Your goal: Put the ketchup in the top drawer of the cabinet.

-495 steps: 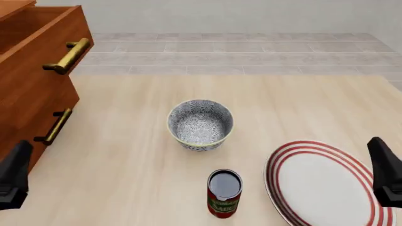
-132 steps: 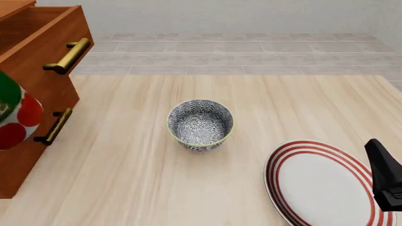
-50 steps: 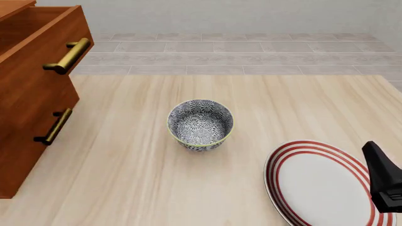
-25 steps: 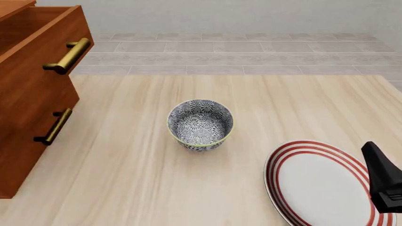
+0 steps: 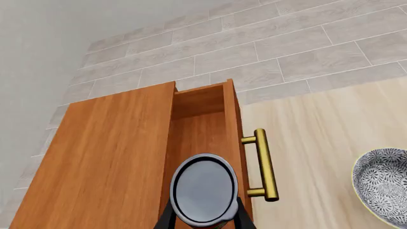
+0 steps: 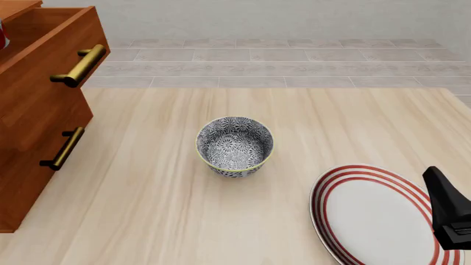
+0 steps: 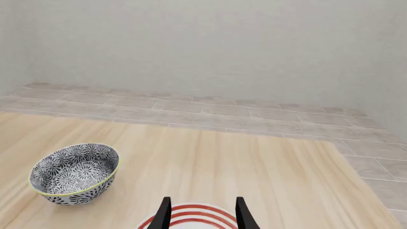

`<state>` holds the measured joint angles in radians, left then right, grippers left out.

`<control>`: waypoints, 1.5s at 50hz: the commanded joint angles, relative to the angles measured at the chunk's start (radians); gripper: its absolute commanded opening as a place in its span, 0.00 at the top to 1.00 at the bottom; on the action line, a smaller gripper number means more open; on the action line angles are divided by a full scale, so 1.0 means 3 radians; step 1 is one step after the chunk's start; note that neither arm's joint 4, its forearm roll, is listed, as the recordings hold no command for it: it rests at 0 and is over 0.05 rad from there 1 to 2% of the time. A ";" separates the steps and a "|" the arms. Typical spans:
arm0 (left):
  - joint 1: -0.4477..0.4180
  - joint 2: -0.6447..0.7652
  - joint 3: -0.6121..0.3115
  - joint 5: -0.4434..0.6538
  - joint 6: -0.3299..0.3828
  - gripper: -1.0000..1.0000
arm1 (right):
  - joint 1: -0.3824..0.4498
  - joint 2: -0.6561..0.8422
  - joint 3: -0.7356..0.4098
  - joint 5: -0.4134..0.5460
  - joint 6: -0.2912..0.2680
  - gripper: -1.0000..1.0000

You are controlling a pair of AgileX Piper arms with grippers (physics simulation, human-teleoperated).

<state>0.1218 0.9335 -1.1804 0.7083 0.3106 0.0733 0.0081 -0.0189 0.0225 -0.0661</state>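
Dark-topped ketchup (image 5: 205, 189) above top drawer (image 5: 202, 129)

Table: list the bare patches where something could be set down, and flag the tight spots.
Bare table lies between the cabinet and the bowl, and across the far side behind the bowl. It is tighter at the near right, where the plate and right gripper sit.

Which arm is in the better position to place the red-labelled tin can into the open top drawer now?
The left: its gripper holds the red-labelled tin can above the open reddish-brown wooden top drawer. The right gripper hangs empty over the red-striped white plate.
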 commanded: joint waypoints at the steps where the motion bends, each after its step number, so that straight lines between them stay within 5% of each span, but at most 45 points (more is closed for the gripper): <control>1: 0.0088 0.0078 0.0043 -0.0100 0.0107 1.00 | -0.0001 0.0000 -0.0007 0.0007 0.0000 0.00; 43: 0.0069 0.0180 0.0245 -0.0230 0.0053 1.00 | 0.0007 0.0031 0.0005 -0.0018 -0.0016 0.00; 44: 0.0068 0.0184 0.0247 -0.0228 0.0047 0.00 | 0.0009 0.0035 0.0002 -0.0019 -0.0017 0.00; 75: -0.0065 -0.0046 0.0182 -0.0040 0.0079 0.00 | 0.0021 0.0043 0.0008 -0.0026 -0.0025 0.00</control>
<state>0.1256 0.9563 -1.1077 0.6600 0.3336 0.0787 0.0175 -0.0170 0.0180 -0.0724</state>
